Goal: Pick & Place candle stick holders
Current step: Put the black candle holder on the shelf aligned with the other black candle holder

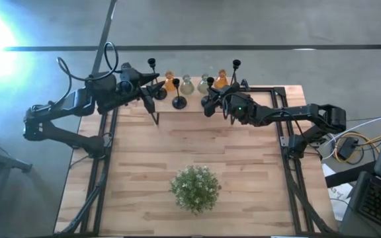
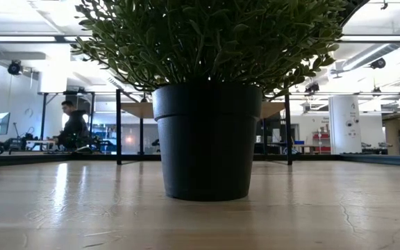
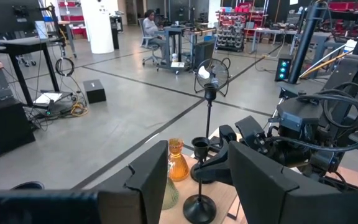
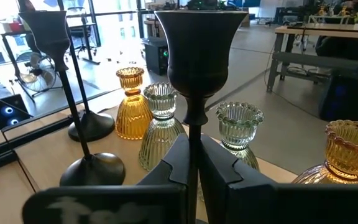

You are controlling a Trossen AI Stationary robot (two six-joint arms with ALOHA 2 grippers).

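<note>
Several black candle stick holders stand in a row with small glass vases at the table's far edge. My right gripper [image 1: 210,100] is shut on one holder [image 1: 210,82], whose cup [image 4: 197,43] rises just above the fingers. My left gripper [image 1: 159,91] is open and empty. Another holder [image 3: 199,205] stands on its round base ahead of it, in line with the gap between its fingers. Two more holders [image 1: 152,64] [image 1: 237,65] stand at the row's ends. My right gripper pinches the holder's thin stem [image 4: 194,149] between its two fingers [image 4: 224,168], a little below the cup. The fingers come about level from the table's right and lie across the stem. The holder stands upright. The gripper hides its base.
Orange vases [image 4: 132,106] [image 4: 347,155] and clear greenish vases [image 4: 160,124] [image 4: 238,130] stand close around the held holder. A potted plant [image 1: 195,188] stands near the table's front middle and fills the low view [image 2: 207,139]. Black frame rails [image 1: 283,125] run along the table's sides.
</note>
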